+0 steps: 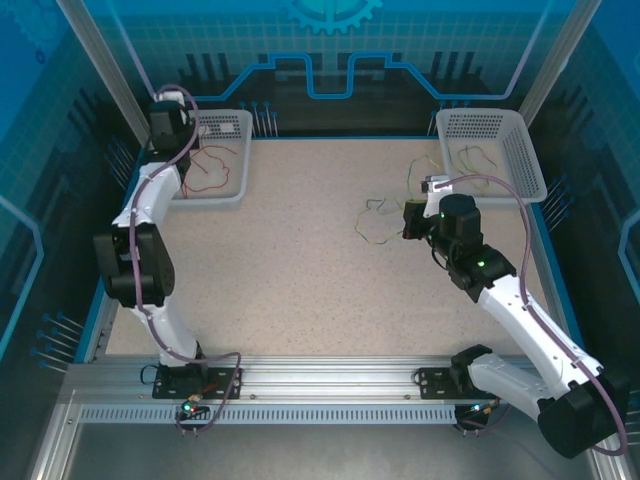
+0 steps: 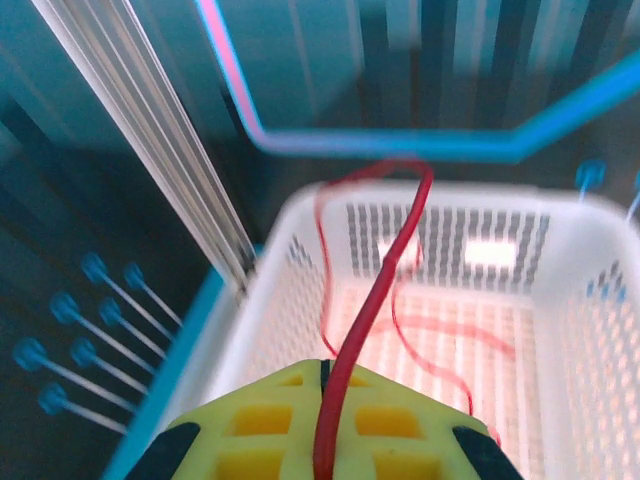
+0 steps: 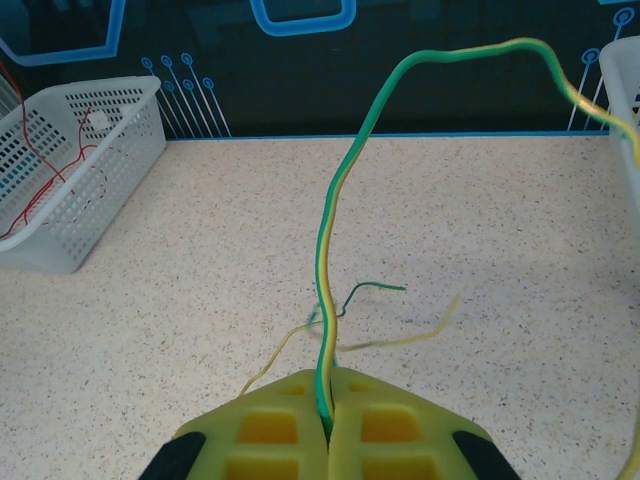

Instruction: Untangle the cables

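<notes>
Nearest, an aluminium rail (image 1: 320,380) carries both arm bases along the near edge of the tabletop (image 1: 300,280). That surface is speckled beige with a blue border. Dark blue circuit-patterned walls (image 1: 330,40) and slanting metal posts (image 1: 100,60) stand behind it.

At the far left corner sits the left basket (image 1: 225,195), white and perforated, holding thin red cables (image 1: 215,165). The left gripper (image 2: 322,372) hangs over this basket. Its yellow jaws are closed together on one red cable (image 2: 378,290), which rises from the seam and arcs toward the basket's far wall.

Right of centre, loose yellow-green cables (image 1: 372,222) lie in a small tangle on the bare tabletop. The right gripper (image 3: 328,392) is just beside them. Its jaws are pressed together around a green-yellow cable (image 3: 330,215), which climbs from the pads and bends off to the right.

At the far right corner stands the right basket (image 1: 525,150), also white, with an olive cable (image 1: 470,157) lying inside.
</notes>
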`<state>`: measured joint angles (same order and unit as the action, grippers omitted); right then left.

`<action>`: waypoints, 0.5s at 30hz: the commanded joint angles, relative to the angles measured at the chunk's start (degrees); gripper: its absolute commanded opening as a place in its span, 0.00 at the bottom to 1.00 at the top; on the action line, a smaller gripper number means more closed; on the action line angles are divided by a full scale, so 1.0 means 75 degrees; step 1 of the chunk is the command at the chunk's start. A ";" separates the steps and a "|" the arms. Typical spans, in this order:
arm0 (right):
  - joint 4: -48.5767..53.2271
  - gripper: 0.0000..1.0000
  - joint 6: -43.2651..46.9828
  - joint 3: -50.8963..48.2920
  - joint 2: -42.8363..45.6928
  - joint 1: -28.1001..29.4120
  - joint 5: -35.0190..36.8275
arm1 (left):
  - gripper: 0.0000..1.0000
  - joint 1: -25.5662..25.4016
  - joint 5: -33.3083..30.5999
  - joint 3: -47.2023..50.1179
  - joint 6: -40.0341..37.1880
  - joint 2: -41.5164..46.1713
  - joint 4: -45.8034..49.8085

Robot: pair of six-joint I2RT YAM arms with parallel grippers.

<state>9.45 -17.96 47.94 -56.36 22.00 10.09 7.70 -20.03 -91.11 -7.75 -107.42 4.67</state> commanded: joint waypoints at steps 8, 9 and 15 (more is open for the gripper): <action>-0.0110 0.00 0.0018 -0.0023 0.0066 0.0124 0.0021 | 0.00 -0.0066 0.2039 -0.1391 0.1209 -0.1722 0.2815; -0.0139 0.00 -0.0005 -0.0047 0.0072 0.0125 0.0028 | 0.00 -0.0066 0.2326 -0.1446 0.1269 -0.1810 0.2865; -0.0159 0.00 -0.0040 -0.0101 0.0107 0.0125 0.0037 | 0.00 -0.0067 0.2946 -0.1741 0.1502 -0.2143 0.3364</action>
<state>9.37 -17.96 47.70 -56.21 22.11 10.09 7.55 -2.61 -102.28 1.23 -122.96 26.22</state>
